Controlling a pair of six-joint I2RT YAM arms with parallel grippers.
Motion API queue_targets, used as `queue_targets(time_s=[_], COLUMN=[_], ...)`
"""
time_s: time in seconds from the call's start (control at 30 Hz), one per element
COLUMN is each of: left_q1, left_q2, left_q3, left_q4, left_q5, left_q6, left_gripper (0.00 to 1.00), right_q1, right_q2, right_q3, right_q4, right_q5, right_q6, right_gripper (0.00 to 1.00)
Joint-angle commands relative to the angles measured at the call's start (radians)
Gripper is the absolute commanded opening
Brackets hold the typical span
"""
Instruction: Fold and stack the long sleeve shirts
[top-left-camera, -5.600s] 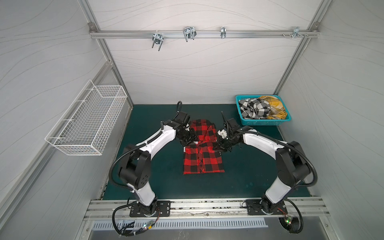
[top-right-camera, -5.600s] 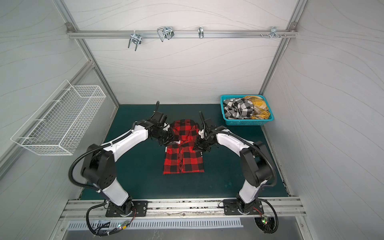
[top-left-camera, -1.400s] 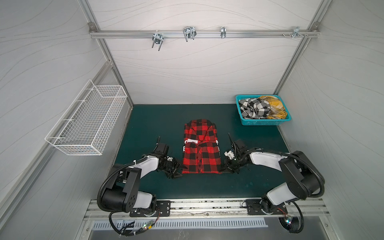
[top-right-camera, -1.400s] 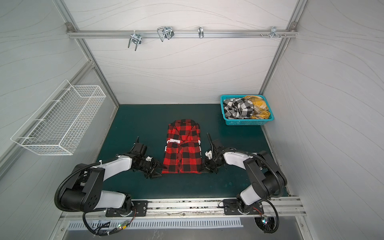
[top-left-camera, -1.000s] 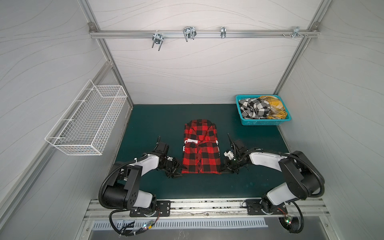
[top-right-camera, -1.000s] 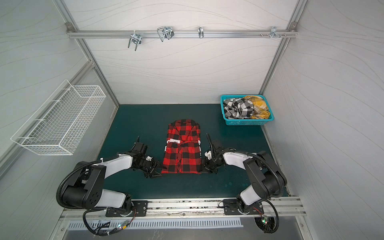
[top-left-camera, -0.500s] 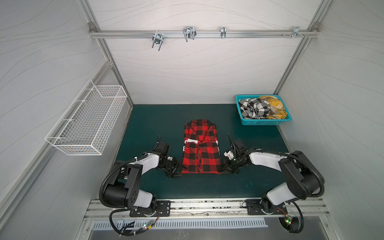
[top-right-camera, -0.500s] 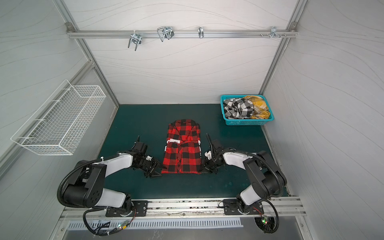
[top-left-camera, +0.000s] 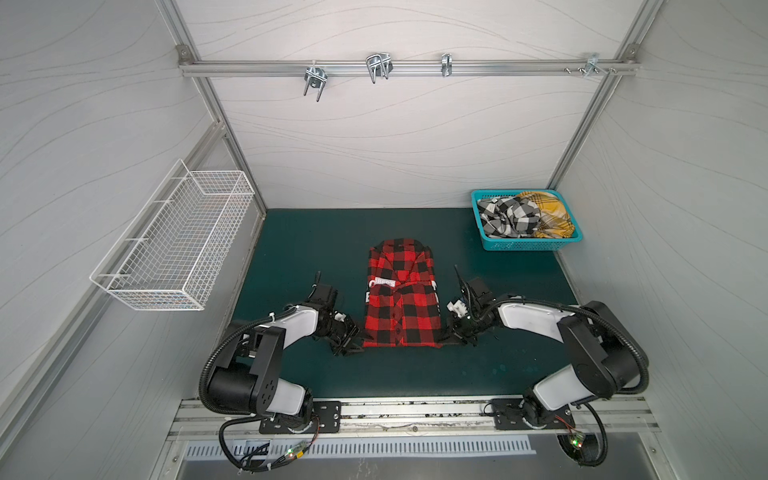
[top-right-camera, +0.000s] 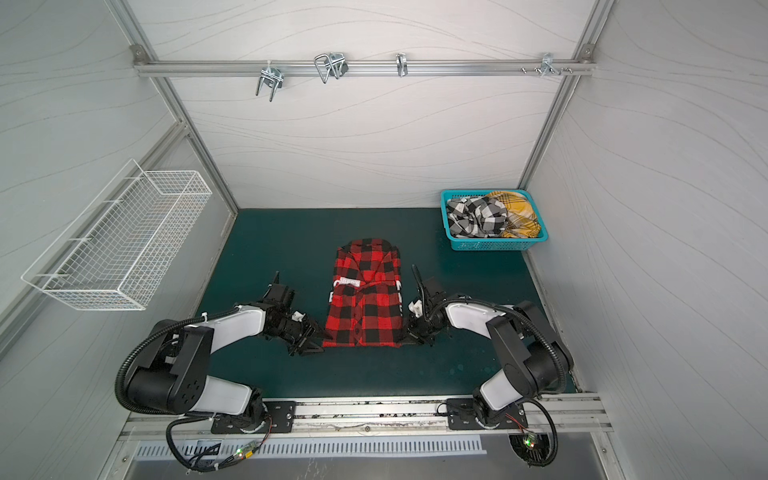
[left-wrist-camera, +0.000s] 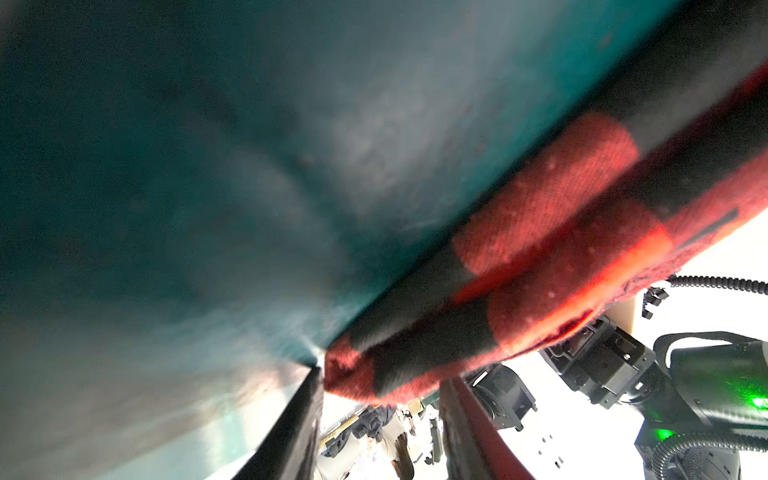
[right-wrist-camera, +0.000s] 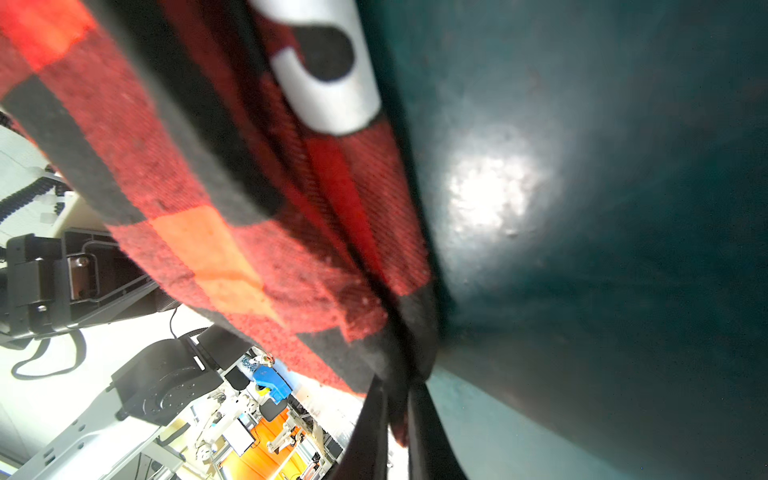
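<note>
At the near hem of the red plaid shirt (top-left-camera: 401, 307), right claw (top-left-camera: 446, 338) clenched one corner and left claw (top-left-camera: 353, 343) straddled the other, unclenched; the shirt's length ran straight away from both.

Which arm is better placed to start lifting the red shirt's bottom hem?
Right. The right gripper is shut on its hem corner of the red plaid shirt; the left gripper has its corner between open jaws, not yet clamped.

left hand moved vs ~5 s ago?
Yes. The left hand has come back toward the front rail, from about midway up the red shirt down to its near left corner.
</note>
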Motion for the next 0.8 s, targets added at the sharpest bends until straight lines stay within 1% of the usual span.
queue_targets(time_s=[0.0,0.13,0.3,0.6,0.77], left_q1=[0.049,0.049,0.050,0.049,0.049], left_q2=[0.073,0.040,0.064,0.096,0.125], left_q3=[-0.010,-0.011,-0.008,-0.001,0.005], left_q4=[0.106,0.089,0.096,0.133,0.150], left_q5=[-0.310,-0.323,-0.317,-0.323,-0.320], left_q6=[0.012,0.022,0.022,0.009,0.010], left_gripper=[0.48,0.50,0.49,0.44,0.38], right_q1=[0.004,0.005,0.005,0.005,0.005], right_q2=[0.010,0.013,0.015,0.023,0.026], right_q3=[0.025,0.033,0.033,0.023,0.019], right_q4=[-0.021,-0.020,-0.018,-0.005,0.003], right_q5=[-0.004,-0.004,-0.005,-0.008,-0.008], right_q6=[-0.005,-0.002,0.002,0.004,0.006], right_gripper=[0.13,0.13,0.13,0.13,0.13])
